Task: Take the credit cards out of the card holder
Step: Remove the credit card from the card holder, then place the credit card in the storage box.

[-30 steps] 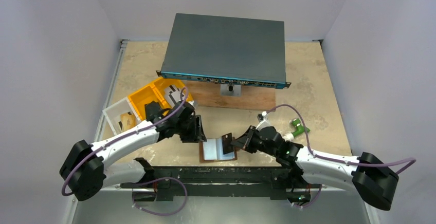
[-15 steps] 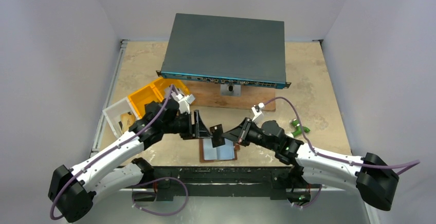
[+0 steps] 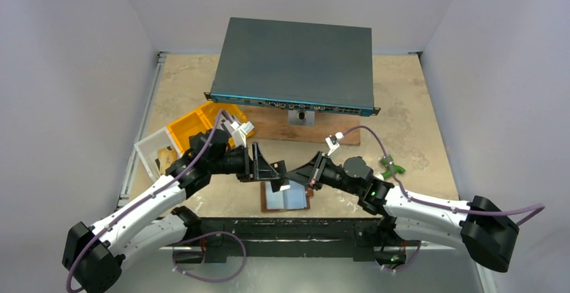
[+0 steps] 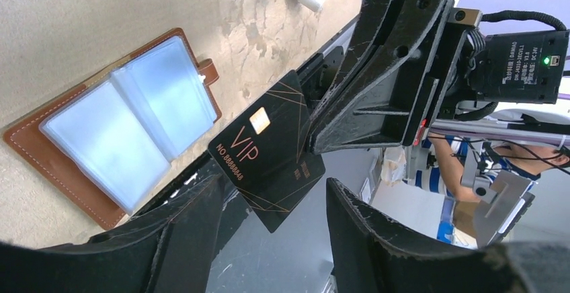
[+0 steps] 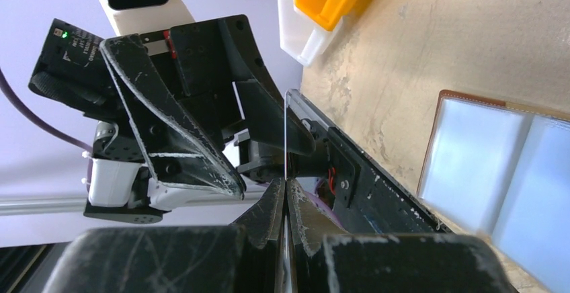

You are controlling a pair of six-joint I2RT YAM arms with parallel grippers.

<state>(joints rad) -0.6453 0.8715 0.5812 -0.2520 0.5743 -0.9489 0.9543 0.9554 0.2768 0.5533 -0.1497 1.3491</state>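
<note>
Handover looks to be the step in hand. Over the last second the left claw (image 4: 274, 192) has risen from beside the card holder (image 4: 114, 132) to meet the right claw (image 5: 286, 192), and its jaws are now closing. The right claw has lifted clear of the desk (image 4: 101, 17) and stays pressed together on one edge of a black credit card (image 4: 269, 165) marked VIP. The card now hangs in the air between the left claw's spread fingers, one on each side of it. The holder lies open and flat on the desk below both claws. So one card is out, though by the look of it not yet passed across. Whether the left fingers already touch the card cannot be told. The right wrist view shows the card only edge-on, as a thin line, and from above it shows between the dark claws. The holder's cloudy pale pockets hide whether more cards remain inside.
</note>
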